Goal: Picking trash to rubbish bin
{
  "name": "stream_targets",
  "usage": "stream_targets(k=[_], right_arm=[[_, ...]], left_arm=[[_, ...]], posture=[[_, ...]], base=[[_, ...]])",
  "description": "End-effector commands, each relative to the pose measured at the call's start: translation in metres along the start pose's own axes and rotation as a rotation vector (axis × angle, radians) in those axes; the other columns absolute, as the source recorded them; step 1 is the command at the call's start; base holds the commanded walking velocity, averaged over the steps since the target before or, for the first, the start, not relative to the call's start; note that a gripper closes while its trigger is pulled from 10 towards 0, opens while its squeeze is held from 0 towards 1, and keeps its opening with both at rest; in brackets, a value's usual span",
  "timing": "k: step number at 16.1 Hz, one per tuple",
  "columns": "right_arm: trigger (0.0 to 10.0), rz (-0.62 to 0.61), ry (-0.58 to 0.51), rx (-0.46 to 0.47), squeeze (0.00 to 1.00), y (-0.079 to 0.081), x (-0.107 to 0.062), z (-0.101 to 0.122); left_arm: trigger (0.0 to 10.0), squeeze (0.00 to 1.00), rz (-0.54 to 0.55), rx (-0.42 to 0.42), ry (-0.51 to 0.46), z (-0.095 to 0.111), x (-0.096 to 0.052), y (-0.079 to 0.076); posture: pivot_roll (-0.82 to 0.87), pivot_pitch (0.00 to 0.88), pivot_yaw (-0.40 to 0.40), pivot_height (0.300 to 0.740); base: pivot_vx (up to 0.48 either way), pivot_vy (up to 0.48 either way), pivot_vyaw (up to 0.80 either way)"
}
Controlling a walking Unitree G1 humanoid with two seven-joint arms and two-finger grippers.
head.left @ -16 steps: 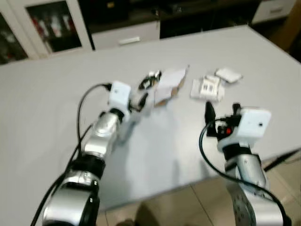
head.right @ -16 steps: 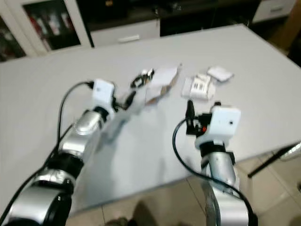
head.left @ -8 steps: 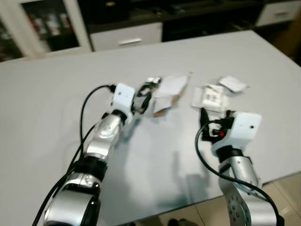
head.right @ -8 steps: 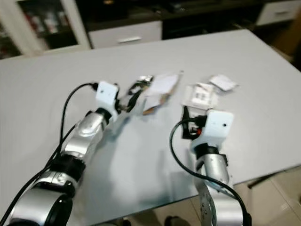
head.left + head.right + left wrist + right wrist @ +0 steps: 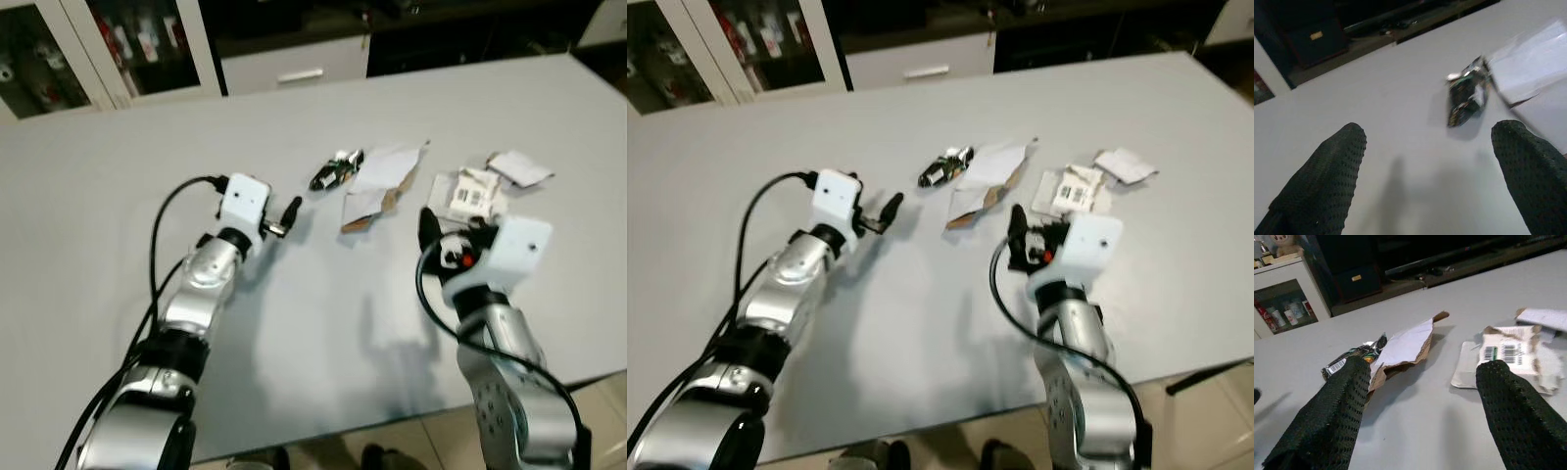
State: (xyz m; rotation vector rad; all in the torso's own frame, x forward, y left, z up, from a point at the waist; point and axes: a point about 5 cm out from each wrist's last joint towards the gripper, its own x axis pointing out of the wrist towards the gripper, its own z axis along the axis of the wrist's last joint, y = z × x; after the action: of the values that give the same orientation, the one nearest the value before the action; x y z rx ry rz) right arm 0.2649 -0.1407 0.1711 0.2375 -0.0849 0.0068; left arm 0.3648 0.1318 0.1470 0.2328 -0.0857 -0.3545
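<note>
Since 0.5 s ago the left pincer [image 5: 291, 209] has backed off the crumpled foil wrapper [image 5: 335, 170], which it nearly touched then and now sits apart from, at its 1 o'clock; its fingers [image 5: 1334, 178] are spread wide with nothing between them. The wrapper lies on the grey tabletop [image 5: 118, 166], just beside a torn white-and-brown paper envelope [image 5: 380, 176] at its 3 o'clock. Farther along at 3 o'clock sits a flattened white carton with a barcode [image 5: 468, 191], and a loose white paper scrap [image 5: 520, 167] beyond it. The right pincer [image 5: 428, 223] hovers near the carton, at its 7 o'clock, fingers [image 5: 1337, 406] wide apart and empty. In the right wrist view the envelope and carton lie ahead of its fingertips.
</note>
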Motion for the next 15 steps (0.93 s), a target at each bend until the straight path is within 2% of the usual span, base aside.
stream_targets(k=[1, 4, 8, 15], right_arm=[[10.0, 0.016, -0.007, 0.054, 0.0, 0.002, 0.006, 0.0], [10.0, 0.029, 0.013, 0.15, 0.0, 0.008, 0.024, -0.007], [10.0, 0.081, 0.042, 0.22, 0.0, 0.018, 0.046, -0.014], [10.0, 0.14, 0.068, 0.241, 0.0, 0.028, 0.063, -0.022]], left_arm=[[10.0, 0.0, 0.002, 0.03, 0.019, -0.001, -0.004, 0.006], [10.0, 0.0, 0.007, 0.056, 0.023, 0.002, -0.011, 0.017], [10.0, 0.0, 0.023, 0.078, 0.046, 0.0, -0.024, 0.025], [10.0, 0.0, 0.039, 0.073, 0.056, 0.002, -0.032, 0.025]], posture=[[0.18, 0.232, 0.078, 0.74], [0.23, 0.275, 0.084, 0.74], [0.26, 0.298, 0.078, 0.74], [0.29, 0.306, 0.055, 0.74]], base=[[0.0, 0.0, 0.0], [0.0, 0.0, 0.0], [0.0, 0.0, 0.0], [0.0, 0.0, 0.0]])
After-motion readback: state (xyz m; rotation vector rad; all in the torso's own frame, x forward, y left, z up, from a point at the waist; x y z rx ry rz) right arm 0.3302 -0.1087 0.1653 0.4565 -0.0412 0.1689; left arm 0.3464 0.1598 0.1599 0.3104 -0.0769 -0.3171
